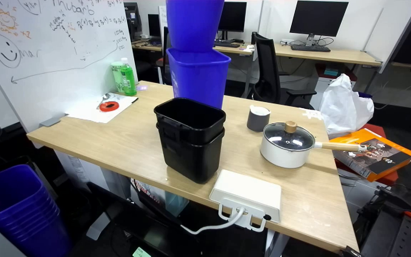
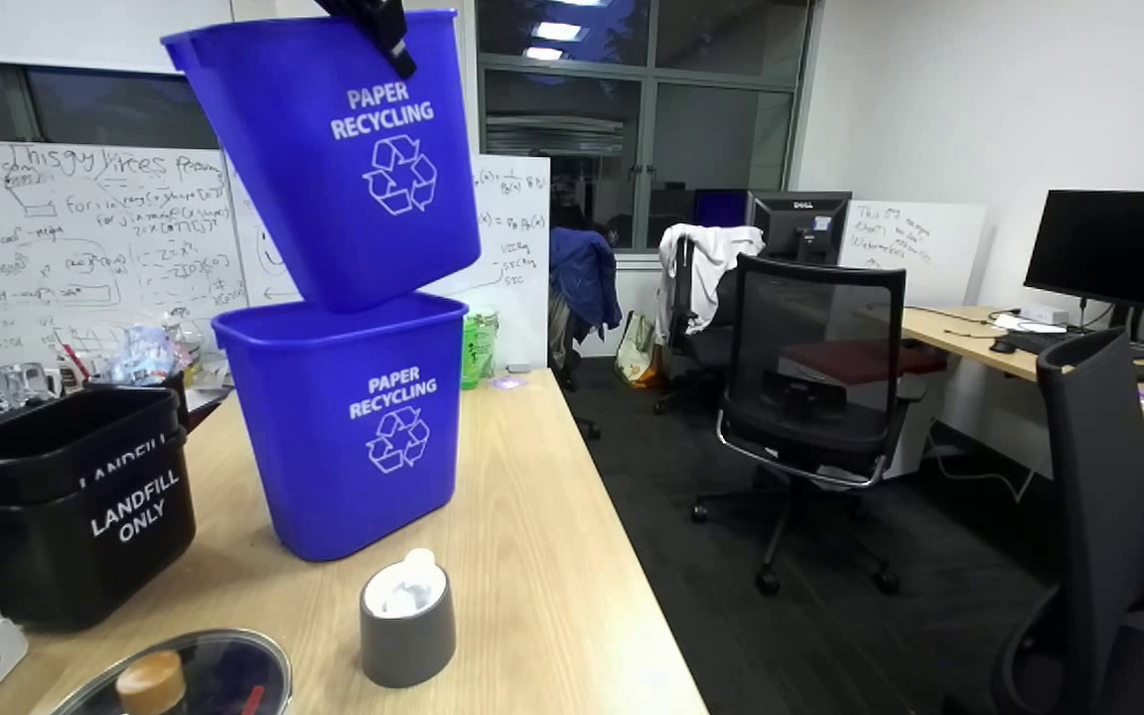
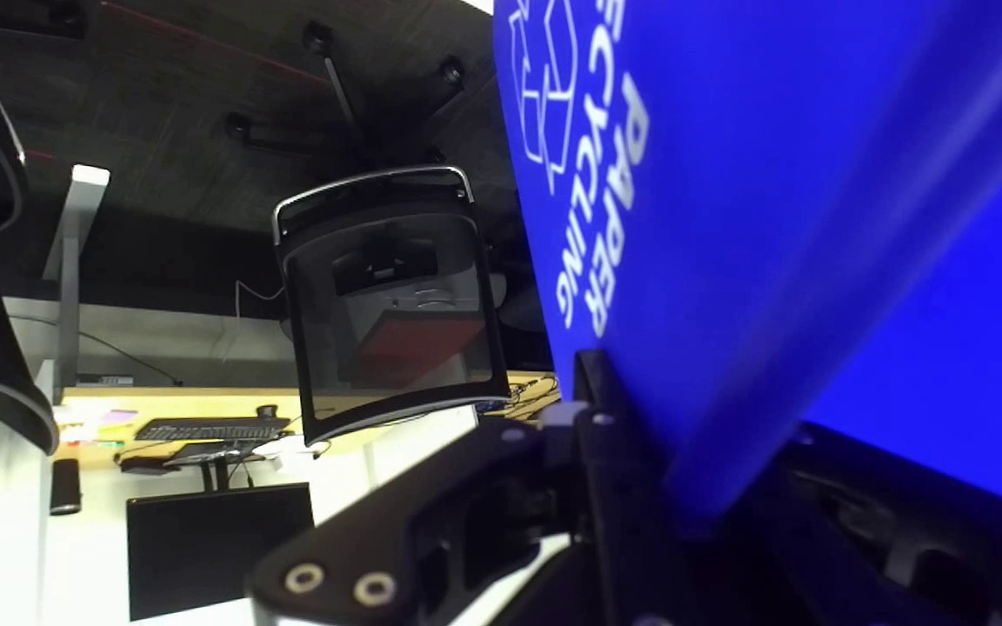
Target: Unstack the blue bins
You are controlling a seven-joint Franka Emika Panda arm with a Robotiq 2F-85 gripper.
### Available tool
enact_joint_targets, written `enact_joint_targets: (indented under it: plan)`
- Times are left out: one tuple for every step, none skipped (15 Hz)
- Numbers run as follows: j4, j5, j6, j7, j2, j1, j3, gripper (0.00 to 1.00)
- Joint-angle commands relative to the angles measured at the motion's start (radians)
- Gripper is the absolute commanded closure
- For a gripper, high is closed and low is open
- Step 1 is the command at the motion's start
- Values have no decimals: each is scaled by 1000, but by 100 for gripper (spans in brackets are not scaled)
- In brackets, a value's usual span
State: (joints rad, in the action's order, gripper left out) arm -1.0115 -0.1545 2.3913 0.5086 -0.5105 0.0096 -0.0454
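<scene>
Table (image 2: 542, 566): one blue bin (image 2: 334, 432); hand (image 3: 694, 409): second bin (image 2: 319, 164).

From here I see the wood-toned table (image 1: 130, 132) carrying the lower blue bin (image 2: 344, 427), nested black bins (image 1: 193, 151), a grey cup (image 1: 257, 121), a lidded white pot (image 1: 285, 155), white paper (image 1: 92, 113), a green bottle (image 1: 128, 79), a red tape roll and a white box (image 1: 248, 187).

End effector (image 3: 691, 452) gripping blue bin (image 3: 753, 209)
</scene>
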Motion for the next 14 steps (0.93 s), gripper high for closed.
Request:
enact_joint_targets:
  plan:
    - [172,27,-75,-21,-78,-29,6,99]
    - [212,52,-104,-35,-94,-16,-25,99]
    - [248,57,-133,-51,-108,-24,-25,99]
    - [284,56,-150,-66,-122,-27,-34,99]
    - [319,56,-164,-75,-137,-28,-41,99]
    - [358,48,-169,-85,-153,-31,-49,99]
    - [390,39,-168,-93,-168,-32,-59,99]
    - [404,10,-153,-98,-174,-42,-58,99]
    - [424,-2,-144,-107,-183,-43,-69,99]
    - [441,-18,-131,-122,-191,-47,-81,99]
    - [455,-41,-123,-125,-196,-51,-101,99]
    - [467,-67,-122,-113,-198,-55,-128,99]
    - [477,-94,-122,-102,-199,-57,-152,99]
    - [482,-123,-132,-85,-195,-59,-181,99]
